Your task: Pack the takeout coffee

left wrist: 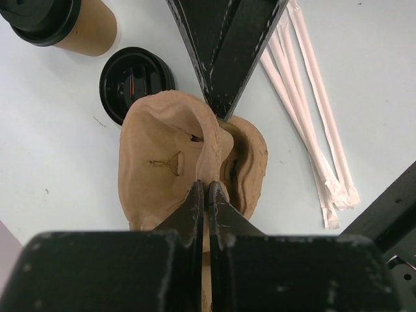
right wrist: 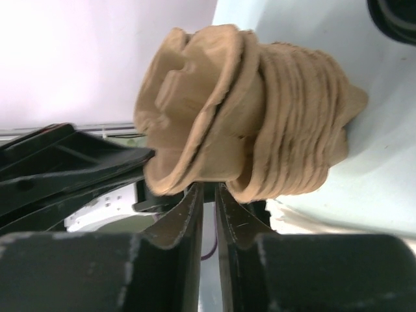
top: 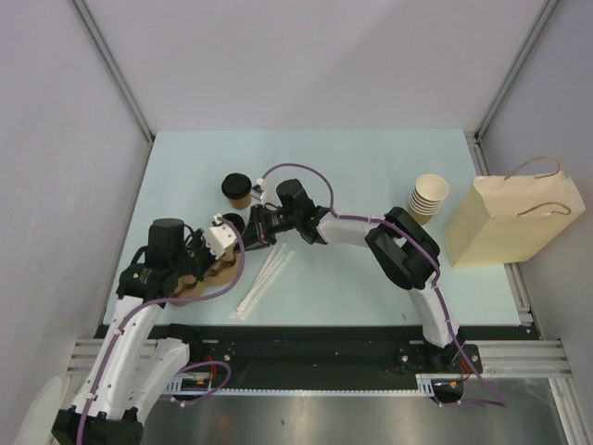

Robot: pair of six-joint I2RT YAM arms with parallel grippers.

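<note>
The bag point(top: 510, 222) stands at the right, close beside the stack of paper cups. Pulp trays point(left wrist: 162, 162) lie stacked at the left. The left gripper point(left wrist: 205, 192) is pinched tight on a ridge of them. The right gripper point(right wrist: 208, 195), jaws a slit apart, sits at the top tray's rim, and I cannot tell whether it grips. The coffee point(top: 238, 188), 1 lidded cup, stands just beyond the trays, unpacked. Packing seems barely begun: likely 1 tray being separated.
</note>
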